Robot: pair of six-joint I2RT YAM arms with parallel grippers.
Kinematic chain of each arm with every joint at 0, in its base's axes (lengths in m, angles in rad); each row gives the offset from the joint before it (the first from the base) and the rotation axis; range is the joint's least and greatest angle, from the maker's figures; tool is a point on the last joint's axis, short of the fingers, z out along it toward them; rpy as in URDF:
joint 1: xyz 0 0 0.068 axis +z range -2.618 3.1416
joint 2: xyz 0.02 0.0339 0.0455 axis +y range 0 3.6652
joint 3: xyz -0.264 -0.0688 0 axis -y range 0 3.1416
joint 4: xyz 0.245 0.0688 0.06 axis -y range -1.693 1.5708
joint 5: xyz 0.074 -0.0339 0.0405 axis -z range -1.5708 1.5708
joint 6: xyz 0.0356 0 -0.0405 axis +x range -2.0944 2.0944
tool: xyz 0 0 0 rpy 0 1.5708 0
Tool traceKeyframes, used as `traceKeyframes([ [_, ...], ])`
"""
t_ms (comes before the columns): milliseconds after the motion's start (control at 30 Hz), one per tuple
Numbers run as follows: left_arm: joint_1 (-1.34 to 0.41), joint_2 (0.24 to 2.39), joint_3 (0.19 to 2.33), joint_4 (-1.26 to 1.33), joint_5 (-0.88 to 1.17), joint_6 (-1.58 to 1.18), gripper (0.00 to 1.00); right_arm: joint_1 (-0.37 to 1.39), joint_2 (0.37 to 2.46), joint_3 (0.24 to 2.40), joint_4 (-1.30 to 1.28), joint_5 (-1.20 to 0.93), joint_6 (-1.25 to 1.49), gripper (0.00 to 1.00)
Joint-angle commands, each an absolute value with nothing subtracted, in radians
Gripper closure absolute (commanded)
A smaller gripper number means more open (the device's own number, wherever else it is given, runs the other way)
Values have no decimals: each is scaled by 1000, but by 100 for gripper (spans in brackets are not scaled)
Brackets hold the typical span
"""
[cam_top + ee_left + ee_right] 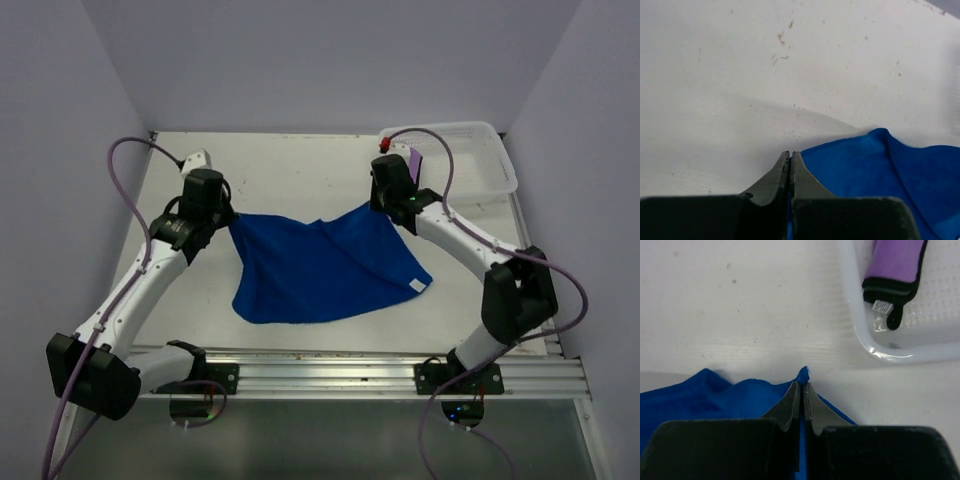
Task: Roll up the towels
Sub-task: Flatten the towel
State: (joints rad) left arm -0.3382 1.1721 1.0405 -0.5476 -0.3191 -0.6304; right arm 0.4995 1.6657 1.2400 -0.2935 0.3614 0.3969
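Observation:
A bright blue towel [320, 270] lies spread across the middle of the table. My left gripper [228, 218] is shut on its far left corner, and blue cloth shows between the shut fingers in the left wrist view [790, 154] with the towel [880, 175] trailing off to the right. On the far right corner my right gripper [378, 205] is shut too; a tuft of the towel [715, 395] pokes out past its fingertips [803, 384]. A purple towel [895, 260] with a black edge lies in the basket.
The white mesh basket [505, 165] stands at the back right corner, just beyond the right gripper; its rim [860, 335] is close in the right wrist view. A metal rail [330, 372] runs along the table's near edge. Walls close in on three sides.

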Motion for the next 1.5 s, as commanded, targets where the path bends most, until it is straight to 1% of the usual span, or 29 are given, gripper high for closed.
traceKeyframes([
  [0, -276, 1166, 1138, -545, -354, -549, 100, 506, 1494, 1238, -334, 416, 388, 100],
  [200, -187, 1155, 1210, -549, -399, -512, 100, 503, 1274, 1221, -394, 482, 390, 100],
  [367, -135, 1128, 1247, -571, -434, -500, 100, 503, 1160, 1233, -481, 537, 380, 100],
  [600, -103, 997, 1246, -575, -483, -499, 100, 503, 974, 1204, -590, 538, 436, 100],
  [767, -103, 878, 1201, -551, -488, -495, 100, 505, 867, 1241, -731, 488, 472, 100],
  [967, -103, 801, 1141, -557, -466, -491, 100, 503, 868, 1302, -862, 408, 531, 100],
  [1067, -103, 808, 1100, -528, -460, -476, 100, 503, 896, 1281, -851, 416, 534, 100],
  [1233, -104, 913, 1051, -456, -474, -453, 100, 503, 992, 1201, -770, 475, 532, 100],
  [1433, -101, 1093, 1006, -336, -480, -446, 99, 505, 1135, 1121, -583, 532, 514, 100],
  [1467, -101, 1118, 1006, -322, -479, -449, 99, 502, 1185, 1120, -540, 543, 509, 100],
])
